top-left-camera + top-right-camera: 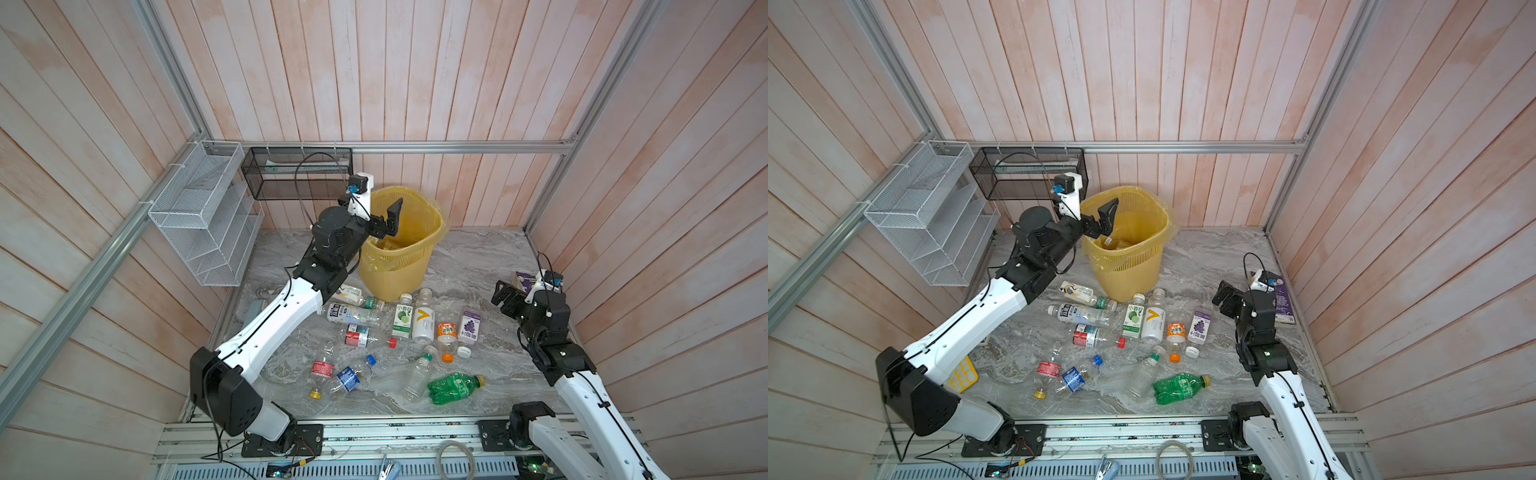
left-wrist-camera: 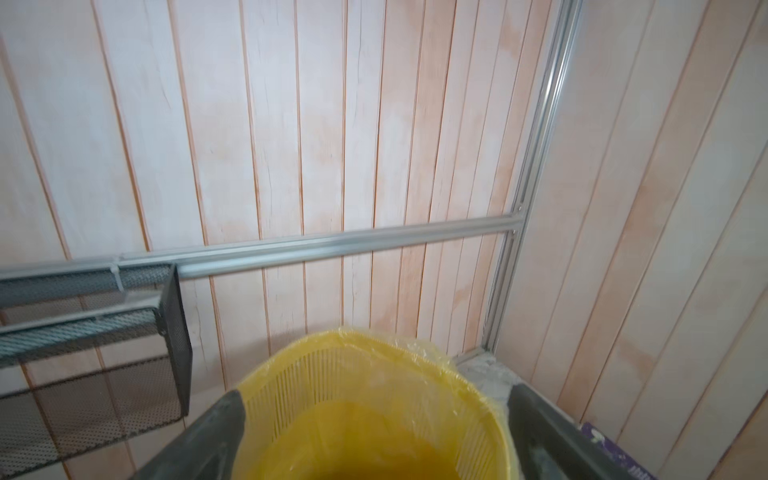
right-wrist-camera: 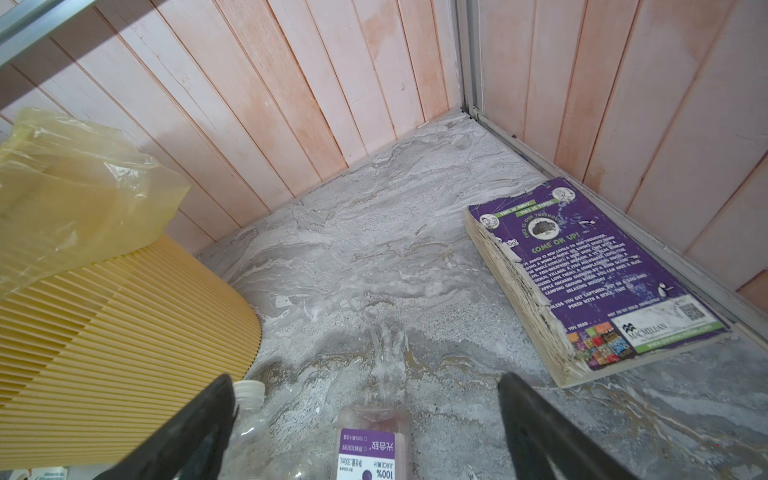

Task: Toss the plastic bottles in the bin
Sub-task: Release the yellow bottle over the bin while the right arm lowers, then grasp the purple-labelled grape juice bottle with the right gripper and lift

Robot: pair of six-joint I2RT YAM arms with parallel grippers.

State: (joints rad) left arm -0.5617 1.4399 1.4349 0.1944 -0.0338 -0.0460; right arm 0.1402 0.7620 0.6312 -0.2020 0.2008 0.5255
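Left gripper (image 1: 386, 222): jaws apart, empty, parked over the bin's mouth. That's my drop spot, so anything let go lands inside.
Bin (image 1: 395, 270): upright at the back of the table (image 1: 478, 257).
Bottles (image 1: 423, 322): about a dozen lying in front of the bin, none held.
Right gripper (image 1: 503, 297): jaws apart, empty, low, facing the purple-labelled bottle (image 3: 370, 449). Probably my next pick.

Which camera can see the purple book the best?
The right wrist view: the purple book lies flat by the wall with its whole back cover showing, print and all. In both top views the right arm hides much of the book. The left wrist view catches only a purple corner.
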